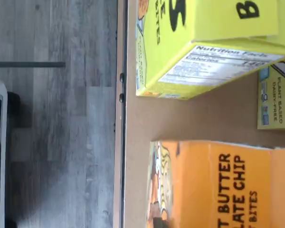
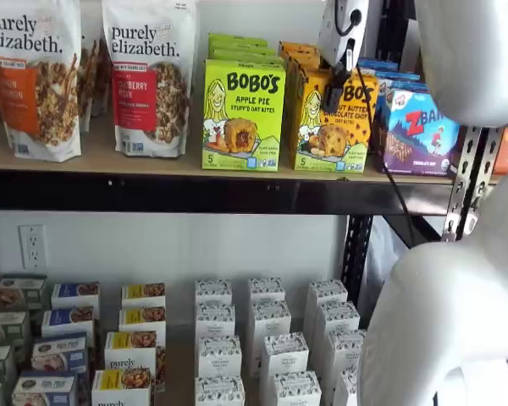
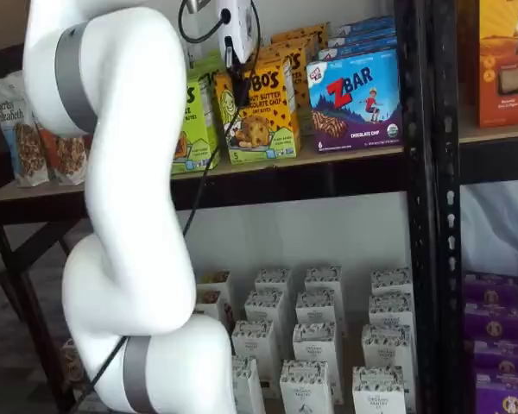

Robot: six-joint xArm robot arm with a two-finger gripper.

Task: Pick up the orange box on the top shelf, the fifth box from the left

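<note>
So the gripper (image 2: 337, 89) in the upper right of a shelf view looks clamped shut on the top of the orange box (image 2: 332, 118), which sits on the top shelf (image 2: 152, 161). Risk: a shallow pinch slips, or lifting bumps the lime-green box (image 2: 242, 114) beside it.

A shop mock-up: the top shelf (image 2: 195, 165) stocked with boxed snacks.

The orange-yellow printed cardboard box (image 2: 332, 123) looks smooth and slightly glossy. It stands on the long tan wooden shelf board (image 2: 110, 156), matt, with a black painted metal front rail (image 2: 195, 193). The white robot arm (image 3: 129, 172) is shiny smooth plastic.
</note>
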